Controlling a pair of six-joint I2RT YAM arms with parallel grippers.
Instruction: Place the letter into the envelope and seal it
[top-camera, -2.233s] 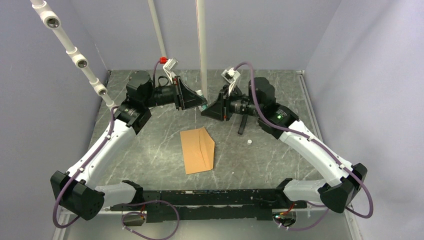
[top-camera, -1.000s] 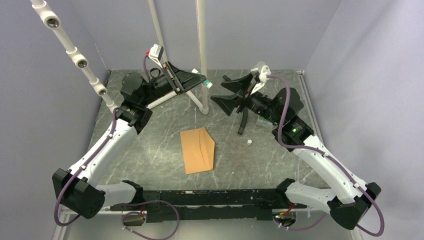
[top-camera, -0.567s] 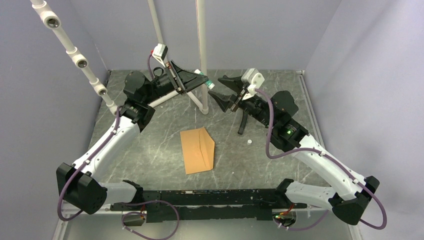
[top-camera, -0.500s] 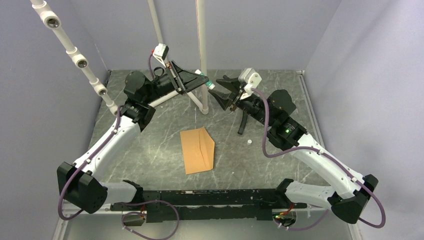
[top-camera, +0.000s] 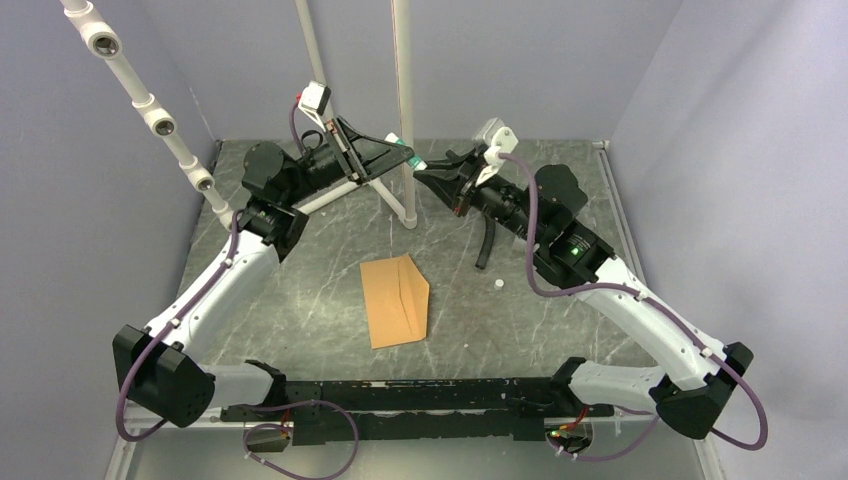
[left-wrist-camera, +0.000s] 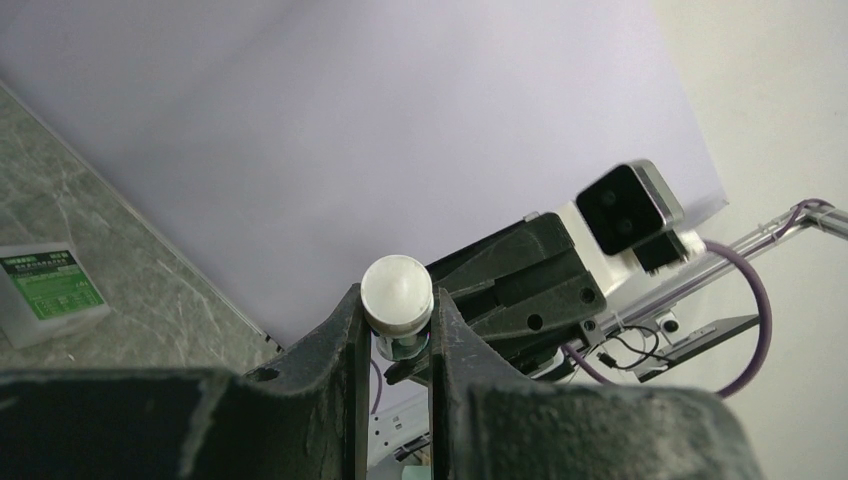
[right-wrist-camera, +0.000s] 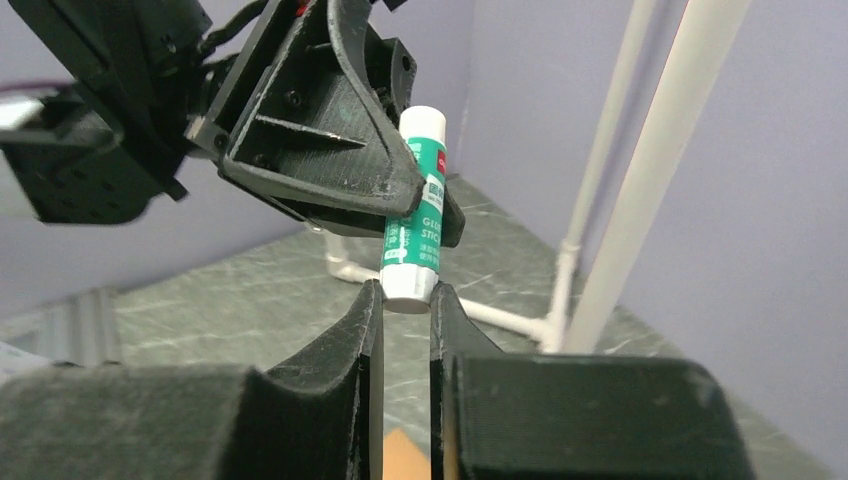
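Brown envelope (top-camera: 397, 300) lies flat mid-table; the letter is not visible, probably already inside. My left gripper (left-wrist-camera: 398, 315) and right gripper (right-wrist-camera: 405, 300) both clamp the glue stick (right-wrist-camera: 415, 215) at the far side; gluing and sealing remain.

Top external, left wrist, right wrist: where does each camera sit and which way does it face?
Top external: above and behind the bases, looking down at the table and envelope; both arms show.
Left wrist: on the left arm, facing the right wrist's camera; own left gripper clamps a glue stick.
Right wrist: on the right arm, facing the left gripper; own right gripper grips the stick's lower end.
Shared: both wrist views show the glue stick.
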